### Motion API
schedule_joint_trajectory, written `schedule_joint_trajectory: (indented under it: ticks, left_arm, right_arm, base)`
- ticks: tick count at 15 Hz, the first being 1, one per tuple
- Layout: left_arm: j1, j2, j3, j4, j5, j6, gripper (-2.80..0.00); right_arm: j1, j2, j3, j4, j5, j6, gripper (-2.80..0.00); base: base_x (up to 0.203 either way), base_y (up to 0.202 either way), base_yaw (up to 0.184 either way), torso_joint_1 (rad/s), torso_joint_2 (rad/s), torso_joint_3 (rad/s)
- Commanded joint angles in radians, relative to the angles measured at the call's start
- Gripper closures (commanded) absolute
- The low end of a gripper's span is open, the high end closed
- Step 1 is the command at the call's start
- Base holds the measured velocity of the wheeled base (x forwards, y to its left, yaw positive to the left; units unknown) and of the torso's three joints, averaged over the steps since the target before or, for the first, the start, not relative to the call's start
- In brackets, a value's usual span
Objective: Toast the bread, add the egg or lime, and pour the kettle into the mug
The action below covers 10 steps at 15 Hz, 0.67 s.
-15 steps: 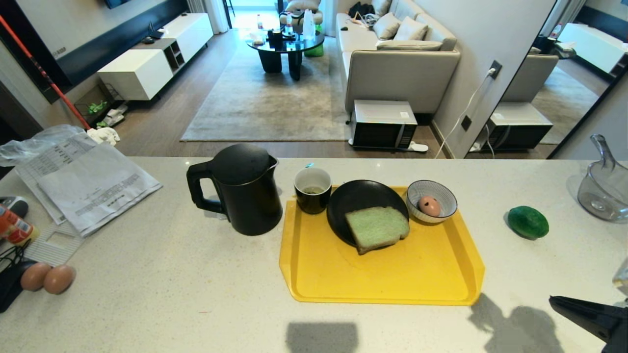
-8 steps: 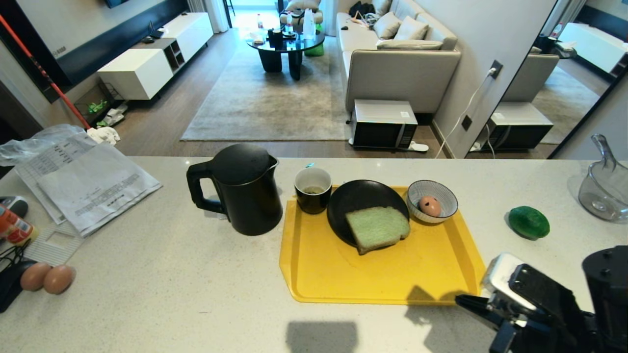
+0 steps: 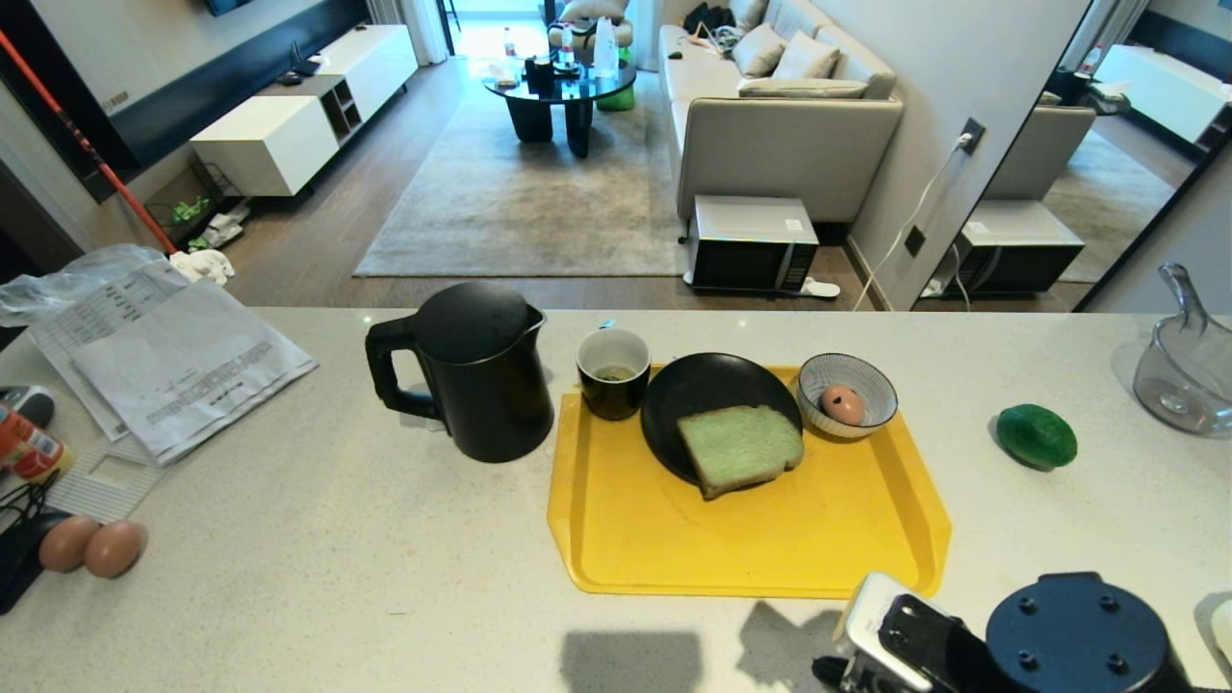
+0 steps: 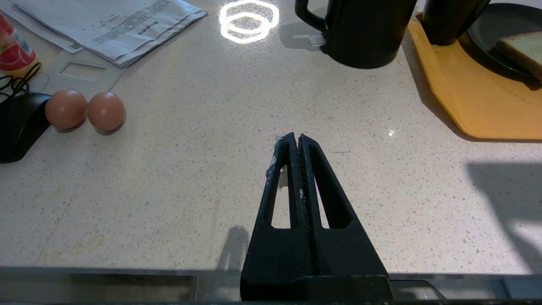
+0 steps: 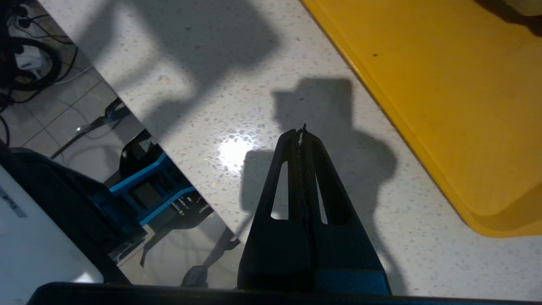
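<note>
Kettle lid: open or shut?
Shut. The kettle stands upright on the counter beside the yellow tray, its domed black lid seated flush on the rim.

Grey sofa point(image 3: 789, 135) faces a rug point(image 3: 525, 207) (wood floor).

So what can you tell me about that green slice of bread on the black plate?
The bread is one pale green, squarish slice with a thin brown crust and a spongy-looking crumb. It lies flat on the near part of a round black plate, its near corner overhanging the rim above the yellow tray. It looks whole. Only the plate touches it; no end effector is near it.
</note>
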Motion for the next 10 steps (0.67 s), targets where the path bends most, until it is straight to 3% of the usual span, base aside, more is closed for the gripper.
schedule_joint_trajectory:
  ticks: [1,5,10]
  left_arm:
    - [0.0,-0.002,0.014,0.0,0.0,-0.001,0.0]
    - [0.0,-0.002,0.014,0.0,0.0,-0.001,0.0]
    - [0.0,-0.002,0.014,0.0,0.0,-0.001,0.0]
  right_arm:
    - [0.058,0.101,-0.009,-0.055,-0.016,0.029,0.0]
    - [0.14,0.265,-0.021,-0.256,-0.084,0.086,0.0]
    - [0.146,0.354,-0.079,-0.265,-0.137,0.095,0.0]
  base:
    - [0.0,0.0,0.0,0.0,0.0,0.0]
    - [0.0,0.0,0.0,0.0,0.0,0.0]
    - [0.0,0.0,0.0,0.0,0.0,0.0]
